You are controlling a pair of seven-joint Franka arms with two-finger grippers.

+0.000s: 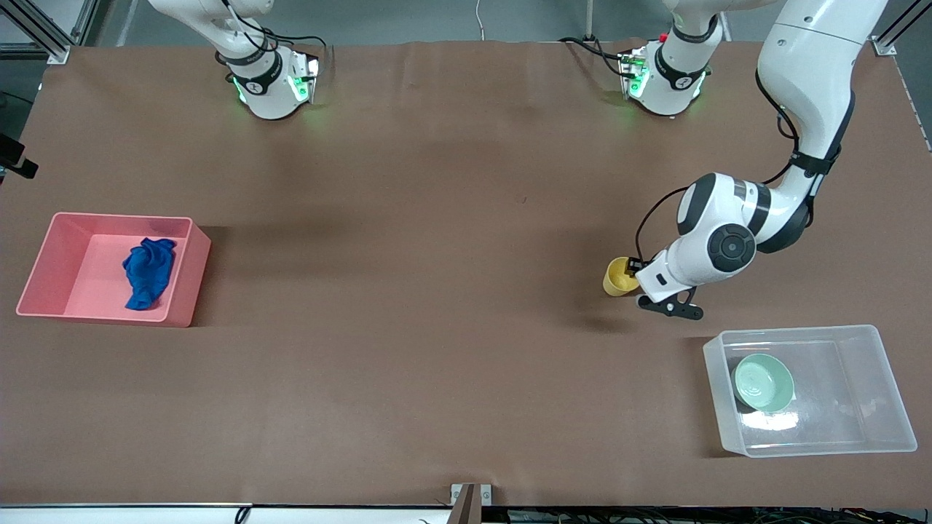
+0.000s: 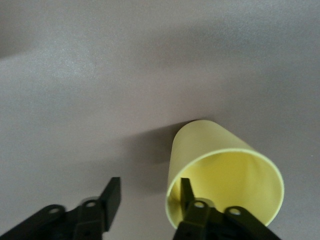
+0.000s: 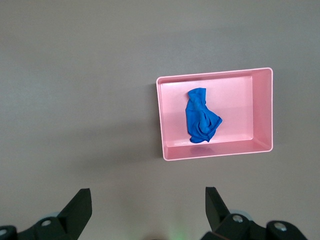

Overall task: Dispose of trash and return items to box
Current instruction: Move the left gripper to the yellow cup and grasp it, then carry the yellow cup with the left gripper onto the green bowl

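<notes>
The yellow cup [image 1: 619, 276] stands on the table, farther from the front camera than the clear box [image 1: 885, 393]. My left gripper [image 1: 639, 282] is down at the cup and open. In the left wrist view [image 2: 150, 185] one finger [image 2: 187, 192] is inside the cup [image 2: 210, 150] and the other is outside, with the cup's wall between them. The mint-green bowl [image 1: 763, 382] lies in the clear box. The blue cloth wad [image 1: 148, 271] lies in the pink bin [image 1: 69, 247]. My right gripper [image 3: 147, 192] is open and empty, high over the table, and waits.
The pink bin [image 3: 250, 115] with the cloth [image 3: 201, 116] stands toward the right arm's end of the table. The clear box stands toward the left arm's end, near the front edge. Brown table surface lies between them.
</notes>
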